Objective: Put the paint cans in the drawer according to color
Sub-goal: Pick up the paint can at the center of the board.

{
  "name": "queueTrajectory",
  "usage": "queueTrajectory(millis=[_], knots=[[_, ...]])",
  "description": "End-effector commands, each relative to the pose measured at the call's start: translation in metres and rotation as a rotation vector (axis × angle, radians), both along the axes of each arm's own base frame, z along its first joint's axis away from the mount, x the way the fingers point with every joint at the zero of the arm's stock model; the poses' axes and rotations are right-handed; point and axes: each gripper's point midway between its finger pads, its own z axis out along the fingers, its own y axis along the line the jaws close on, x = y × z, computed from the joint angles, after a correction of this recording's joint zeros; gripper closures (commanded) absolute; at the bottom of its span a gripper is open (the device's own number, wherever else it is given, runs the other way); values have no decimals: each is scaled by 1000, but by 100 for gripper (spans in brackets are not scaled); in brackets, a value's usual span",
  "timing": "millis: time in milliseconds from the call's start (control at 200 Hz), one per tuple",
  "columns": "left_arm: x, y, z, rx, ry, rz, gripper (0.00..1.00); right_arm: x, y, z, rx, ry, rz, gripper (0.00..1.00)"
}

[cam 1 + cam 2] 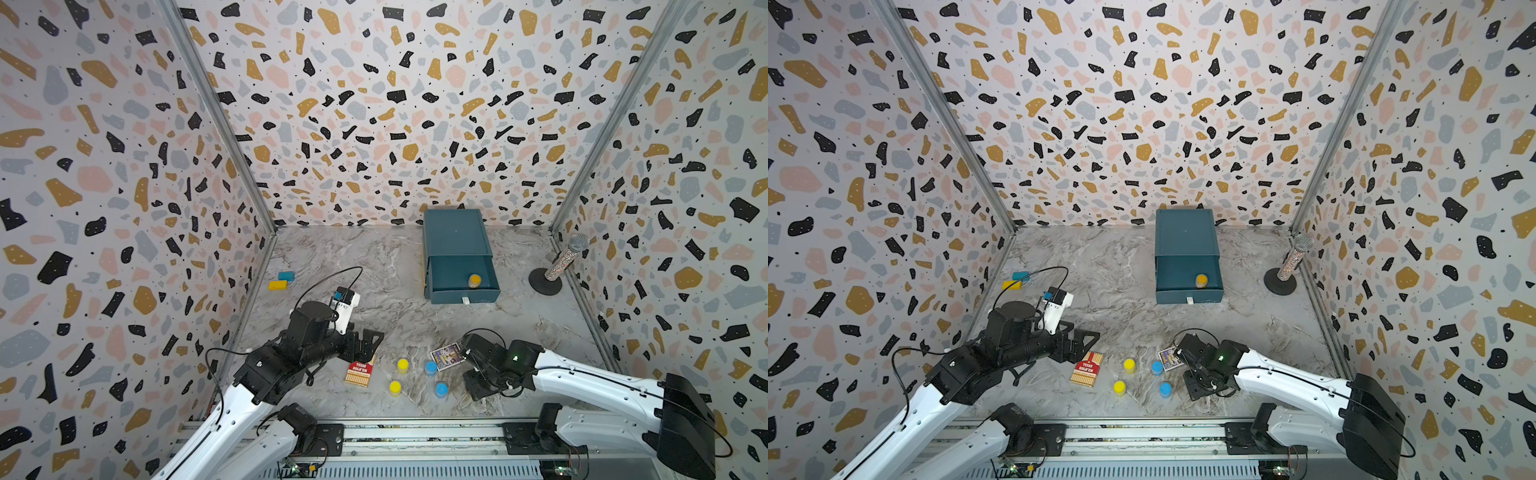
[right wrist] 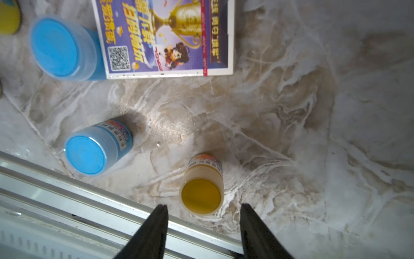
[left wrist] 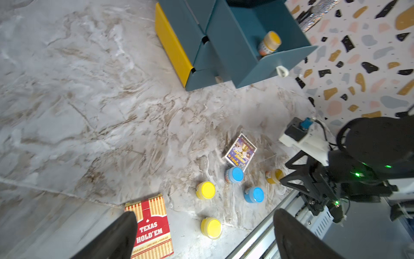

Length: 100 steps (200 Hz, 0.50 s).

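Note:
The dark teal drawer (image 1: 455, 237) stands at the back with one drawer pulled out, and an orange paint can (image 1: 474, 281) sits inside it. Two yellow cans (image 1: 402, 365) (image 1: 395, 387) and two light blue cans (image 1: 431, 367) (image 1: 441, 389) stand near the front. A second orange can (image 2: 201, 195) stands upright by the front rail, hidden under the arm in both top views. My right gripper (image 2: 204, 207) is open right above it, one finger on each side, not touching it. My left gripper (image 3: 205, 214) hangs open and empty over the red card box (image 1: 358, 372) and the nearer yellow can (image 3: 211, 227).
A purple card box (image 1: 446, 356) lies against one blue can. A glittery microphone on a black stand (image 1: 561, 266) is at the right wall. Yellow (image 1: 277, 285) and blue (image 1: 286, 276) blocks lie at the left wall. A metal rail (image 1: 415, 432) runs along the front edge.

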Motion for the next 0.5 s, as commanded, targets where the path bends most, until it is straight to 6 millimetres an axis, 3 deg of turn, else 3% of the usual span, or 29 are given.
queueTrajectory(millis=[0, 240, 496], knots=[[-13, -12, 27, -65, -78, -121, 2, -4, 0, -5, -9, 21, -4, 43], [-14, 6, 45, -122, -88, -91, 3, 0, 1, -6, -20, 10, 3, 43], [-12, 20, 49, -176, -89, -46, 3, 1, -3, -15, -64, 15, -3, 45]])
